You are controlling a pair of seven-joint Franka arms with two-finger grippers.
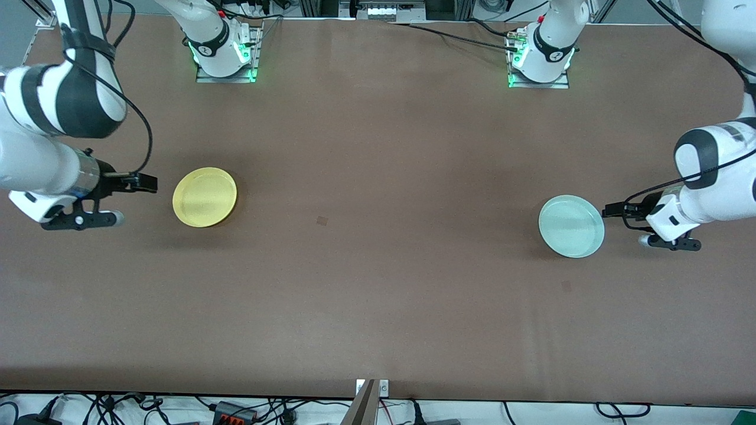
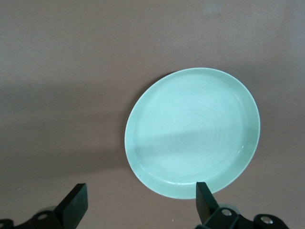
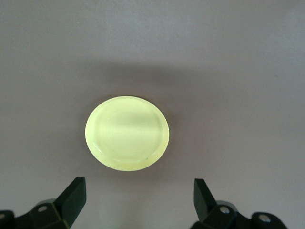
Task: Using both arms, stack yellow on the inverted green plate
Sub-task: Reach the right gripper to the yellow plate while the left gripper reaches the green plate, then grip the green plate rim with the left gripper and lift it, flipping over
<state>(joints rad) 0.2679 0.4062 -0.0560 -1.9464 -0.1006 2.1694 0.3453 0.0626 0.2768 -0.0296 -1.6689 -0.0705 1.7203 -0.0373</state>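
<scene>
You have a wide brown surface (image 1: 378, 283) carrying two plates, both resting rim up and well apart from each other. The yellow plate (image 1: 204, 197) lies toward the right arm's end, and the pale green plate (image 1: 571, 226) lies toward the left arm's end, slightly nearer the front camera than the yellow one. Between them you can see a small dark square mark (image 1: 322, 221) on the brown covering, closer to the yellow plate, and both arm bases stand along the top edge.

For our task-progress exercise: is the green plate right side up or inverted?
Right side up. The green plate shows its hollow upper face, with a raised rim around a flat centre, in the left wrist view. It has not been inverted yet.
</scene>
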